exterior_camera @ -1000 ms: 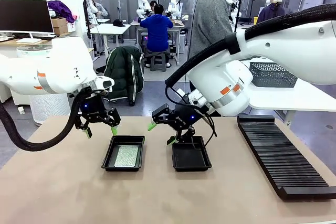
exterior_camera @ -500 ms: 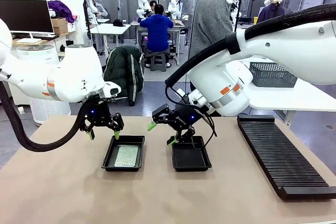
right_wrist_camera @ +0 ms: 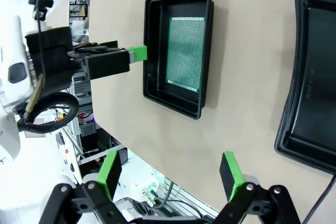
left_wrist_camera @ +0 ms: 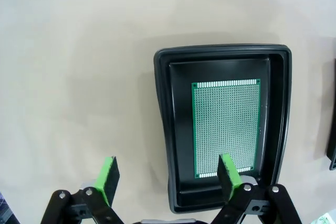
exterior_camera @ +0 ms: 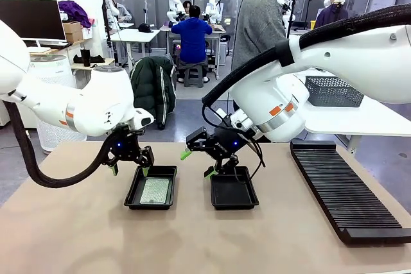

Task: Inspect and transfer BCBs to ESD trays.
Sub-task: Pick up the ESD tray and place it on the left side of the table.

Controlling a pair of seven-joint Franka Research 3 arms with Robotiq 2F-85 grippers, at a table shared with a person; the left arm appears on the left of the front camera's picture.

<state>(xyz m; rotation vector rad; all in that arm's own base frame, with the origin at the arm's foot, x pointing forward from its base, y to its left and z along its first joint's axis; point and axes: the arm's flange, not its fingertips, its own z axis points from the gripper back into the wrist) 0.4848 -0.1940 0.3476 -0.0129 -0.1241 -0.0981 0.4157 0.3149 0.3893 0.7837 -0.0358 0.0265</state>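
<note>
Front camera fixed on robot's side, facing across the counter (exterior_camera: 77, 235) at mid range; left wrist camera close, straight down on the ESD tray (left_wrist_camera: 163, 129) holding a BCB (left_wrist_camera: 226, 129); right wrist camera, rolled and farther back, shares that tray plus the empty ESD tray (right_wrist_camera: 320, 77).

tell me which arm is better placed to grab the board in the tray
Left, probably: the left claw hangs open above the tray holding the board, one pad over it; the right claw is by the empty tray.
</note>
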